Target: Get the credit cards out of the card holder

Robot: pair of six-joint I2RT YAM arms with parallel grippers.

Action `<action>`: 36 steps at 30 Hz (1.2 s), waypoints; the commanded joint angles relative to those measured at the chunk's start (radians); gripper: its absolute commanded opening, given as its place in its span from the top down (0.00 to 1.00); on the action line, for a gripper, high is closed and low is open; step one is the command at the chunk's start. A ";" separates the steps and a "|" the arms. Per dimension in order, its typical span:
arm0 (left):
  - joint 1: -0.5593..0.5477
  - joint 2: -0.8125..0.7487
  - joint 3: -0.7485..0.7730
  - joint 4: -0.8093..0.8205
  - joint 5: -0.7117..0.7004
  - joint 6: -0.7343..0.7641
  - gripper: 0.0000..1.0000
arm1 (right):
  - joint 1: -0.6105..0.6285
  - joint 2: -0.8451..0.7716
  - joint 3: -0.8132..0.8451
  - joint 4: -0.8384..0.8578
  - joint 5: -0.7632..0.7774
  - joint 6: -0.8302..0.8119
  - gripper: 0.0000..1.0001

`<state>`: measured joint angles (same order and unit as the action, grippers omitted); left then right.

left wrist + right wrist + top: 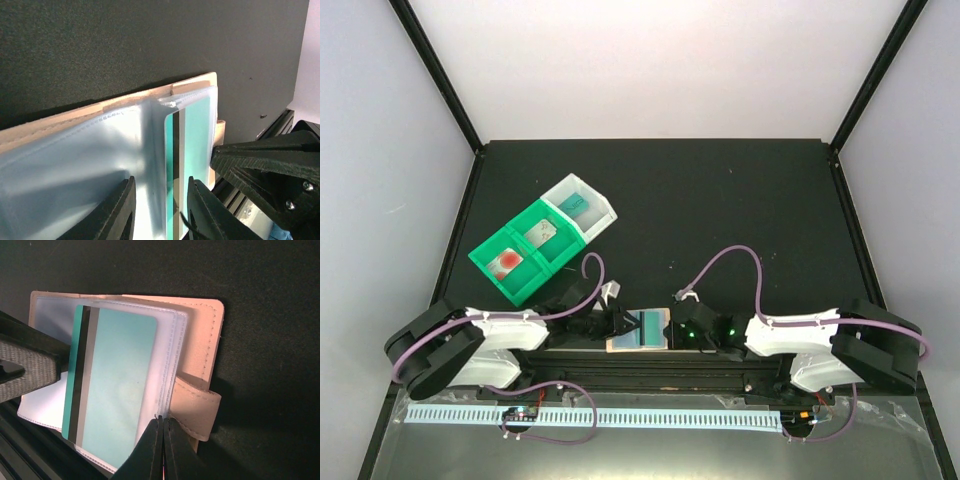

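Observation:
The card holder (638, 330) lies open at the table's near edge between my two grippers, with a peach-tan rim (200, 330) and clear pale sleeves (75, 160). A teal credit card (117, 385) with a dark stripe sticks partly out of a sleeve, and it also shows in the left wrist view (197, 135). My left gripper (161, 182) is open, its fingers either side of the card's striped edge and the sleeve. My right gripper (163, 422) is shut on the holder's sleeve seam beside the strap (197, 407). In the top view the left gripper (618, 322) and right gripper (680, 330) flank the holder.
A green bin (490, 250) at the left holds a card with a red blotch (506, 263) and a pale card (542, 233). An attached white bin (605, 205) holds a teal card (575, 204). A metal rail (650, 375) runs along the near edge.

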<state>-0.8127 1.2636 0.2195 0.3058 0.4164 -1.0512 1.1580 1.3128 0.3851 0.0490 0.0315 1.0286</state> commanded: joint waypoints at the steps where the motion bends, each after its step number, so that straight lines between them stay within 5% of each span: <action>1: -0.005 0.060 -0.021 0.117 0.020 -0.058 0.69 | 0.003 0.017 0.031 -0.019 0.007 -0.012 0.99; 5: -0.015 0.111 -0.017 0.187 0.042 -0.084 0.71 | 0.004 0.060 0.022 0.002 -0.007 0.001 0.99; 12: -0.020 0.100 -0.051 0.257 0.029 -0.122 0.98 | 0.008 0.072 0.002 0.008 -0.002 0.016 0.99; 36: 0.019 -0.318 0.033 -0.371 -0.200 0.028 0.98 | 0.005 -0.004 -0.048 -0.106 0.150 0.091 0.99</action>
<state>-0.8040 0.9981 0.1974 0.1017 0.2852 -1.0786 1.1637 1.3407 0.3740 0.1005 0.0849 1.1042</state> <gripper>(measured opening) 0.018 0.010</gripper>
